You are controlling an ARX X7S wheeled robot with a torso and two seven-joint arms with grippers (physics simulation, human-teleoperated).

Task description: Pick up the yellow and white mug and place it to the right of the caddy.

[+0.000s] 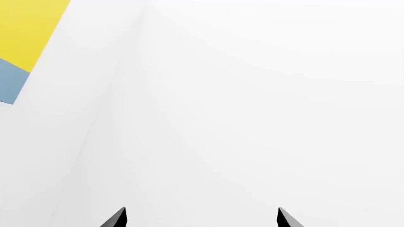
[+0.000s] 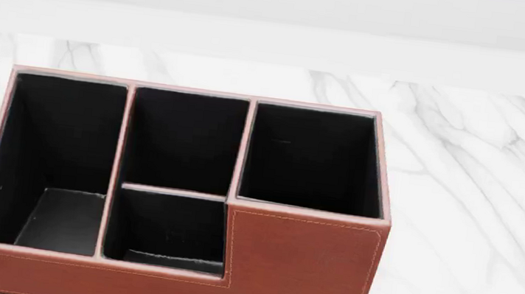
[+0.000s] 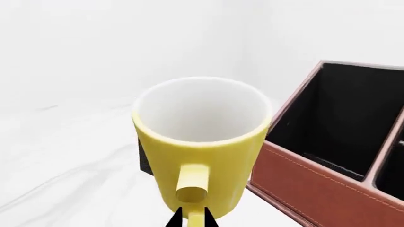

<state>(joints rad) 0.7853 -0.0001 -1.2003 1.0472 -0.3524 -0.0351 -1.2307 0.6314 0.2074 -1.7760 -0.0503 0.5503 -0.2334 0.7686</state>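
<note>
a: where is the yellow and white mug point(image 3: 202, 142), and how does it sit?

b: centre of the right wrist view, upright, long axis vertical, white mouth open upward. its loop handle point(image 3: 191, 184) points toward the camera, at the lower centre of the frame. the mug is above the marble table point(image 3: 57, 161); whether its base touches the marble cannot be told. it is absent from the head view.

a: and the caddy point(image 2: 298, 270)?

b: it fills the lower left and centre of the head view, stepped front facing the camera, four black-lined compartments open upward. in the right wrist view the caddy's wall point(image 3: 315, 189) lies just beside the mug, at the lower right of the frame.

a: state of the right gripper point(image 3: 192, 218)?

b: its dark fingertips close tightly on the handle at the bottom edge, pinching it.

a: the left gripper point(image 1: 202, 218)?

b: two dark tips at the bottom edge, spread well apart, holding nothing. a yellow and blue panel point(image 1: 25, 42) occupies the upper left.
</note>
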